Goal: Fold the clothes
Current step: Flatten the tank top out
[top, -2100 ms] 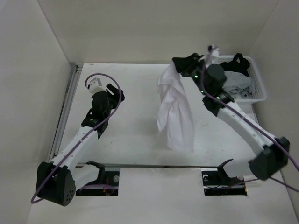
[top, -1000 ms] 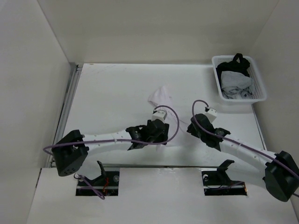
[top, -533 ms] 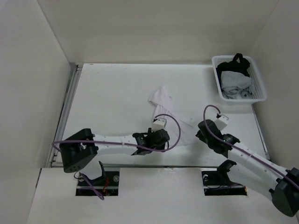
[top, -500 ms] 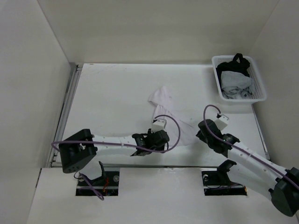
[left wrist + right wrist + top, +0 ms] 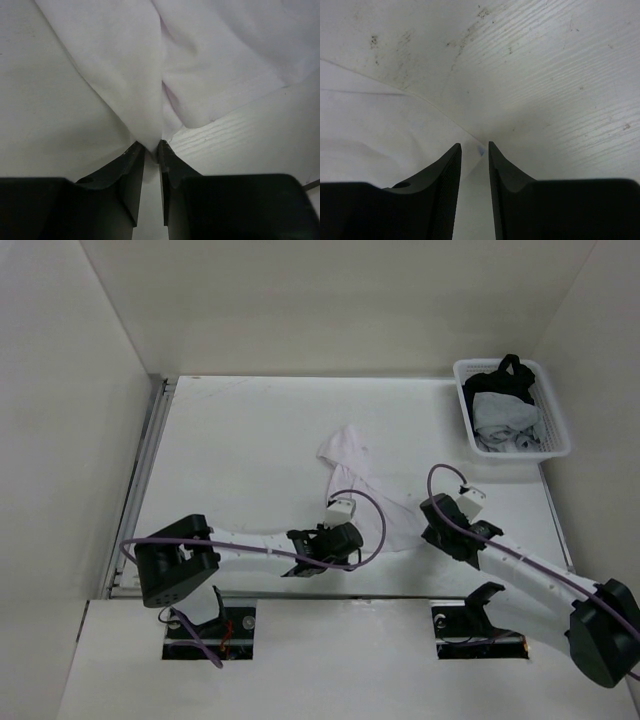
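The clothes (image 5: 365, 495), a wrinkled white garment, lie flat on the table's middle, running from the centre toward the near edge. My left gripper (image 5: 350, 540) sits low at the garment's near left corner. In the left wrist view its jaws (image 5: 151, 146) are shut on a pinched fold of the white fabric (image 5: 200, 60). My right gripper (image 5: 428, 520) is at the garment's near right corner. In the right wrist view the jaws (image 5: 475, 147) stand slightly apart, with the cloth (image 5: 380, 130) corner, which bears a small blue mark, lying between the fingertips.
A white mesh basket (image 5: 555, 435) holding dark and grey garments (image 5: 505, 405) stands at the back right. White walls close in the table (image 5: 230, 460) on three sides. A metal rail (image 5: 140, 490) runs along the left edge.
The left jaws have closed onto the garment's near left corner. The right gripper has shifted right to the near right corner and its jaws have narrowed around it.
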Robot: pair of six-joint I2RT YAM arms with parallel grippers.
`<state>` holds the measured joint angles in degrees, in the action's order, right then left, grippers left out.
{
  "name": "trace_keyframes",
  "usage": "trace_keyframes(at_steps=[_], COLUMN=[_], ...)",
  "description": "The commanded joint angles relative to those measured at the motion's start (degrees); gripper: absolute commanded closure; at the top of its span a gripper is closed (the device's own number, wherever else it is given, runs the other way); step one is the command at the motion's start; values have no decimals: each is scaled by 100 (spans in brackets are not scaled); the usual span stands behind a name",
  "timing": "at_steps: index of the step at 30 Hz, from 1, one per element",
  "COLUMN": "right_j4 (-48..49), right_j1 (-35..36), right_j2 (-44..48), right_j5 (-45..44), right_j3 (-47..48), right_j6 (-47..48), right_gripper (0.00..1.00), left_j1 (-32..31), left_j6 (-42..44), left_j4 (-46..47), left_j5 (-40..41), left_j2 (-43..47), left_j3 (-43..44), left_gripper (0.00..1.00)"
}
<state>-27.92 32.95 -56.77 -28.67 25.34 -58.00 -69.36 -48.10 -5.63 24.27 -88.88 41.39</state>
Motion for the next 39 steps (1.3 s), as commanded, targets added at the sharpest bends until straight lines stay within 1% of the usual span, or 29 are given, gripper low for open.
trace_keyframes(at_steps=[1, 4, 6, 9, 17, 19, 20, 24, 25, 26, 27, 28, 30, 33, 36, 39], right_j4=[68, 76, 76, 41, -38, -47, -47, -134, -152, -161, -161, -170, -196, -537, -1056, -1355], right_j1=[-74, -249, -337, -311, -101, -65, -39, 40, 66, 67, 67, 75, 233, 532, 857, 1427], right_j2=[-18, -132, -307, -527, -818, -870, -940, -1213, -1257, -1266, -1249, -1196, -864, -178, 253, 491], right_j5=[185, 379, 467, 528, 722, 739, 757, 696, 652, 591, 573, 538, 433, 143, -243, -945], right_j3=[164, 251, 339, 436, 603, 612, 647, 805, 832, 841, 841, 849, 928, 1497, 2586, 3720], right_j6=[104, 297, 412, 438, 272, 271, 263, 298, 298, 280, 263, 245, 201, 262, 569, 1034], right_gripper=[66, 62, 63, 67, 68, 72, 76, 81, 84, 88, 93, 96, 99, 100, 100, 100], left_j1=[59, 77, 112, 191, 630, 674, 692, 736, 744, 762, 788, 823, 937, 1236, 1640, 2062], left_j6=[-77, -77, -60, -51, 11, 37, 46, 64, 64, 64, 64, 64, 90, 177, 388, 538], left_j4=[211, 229, 255, 386, 694, 730, 756, 923, 958, 967, 950, 923, 766, 187, -402, -912], left_j5=[69, 69, 69, -1, -441, -458, -485, -651, -678, -696, -704, -705, -722, -792, -810, -819], left_j2=[292, 433, 503, 661, 1241, 1268, 1251, 1092, 1084, 1075, 1101, 1171, 1424, 2136, 2944, 3648], left_j3=[-183, -332, -420, -587, -957, -992, -1001, -1010, -1010, -1010, -1001, -984, -931, -598, -89, 517], left_gripper=[86, 91, 93, 93, 93, 93, 93, 93, 93, 93, 93, 93, 93, 93, 94, 94])
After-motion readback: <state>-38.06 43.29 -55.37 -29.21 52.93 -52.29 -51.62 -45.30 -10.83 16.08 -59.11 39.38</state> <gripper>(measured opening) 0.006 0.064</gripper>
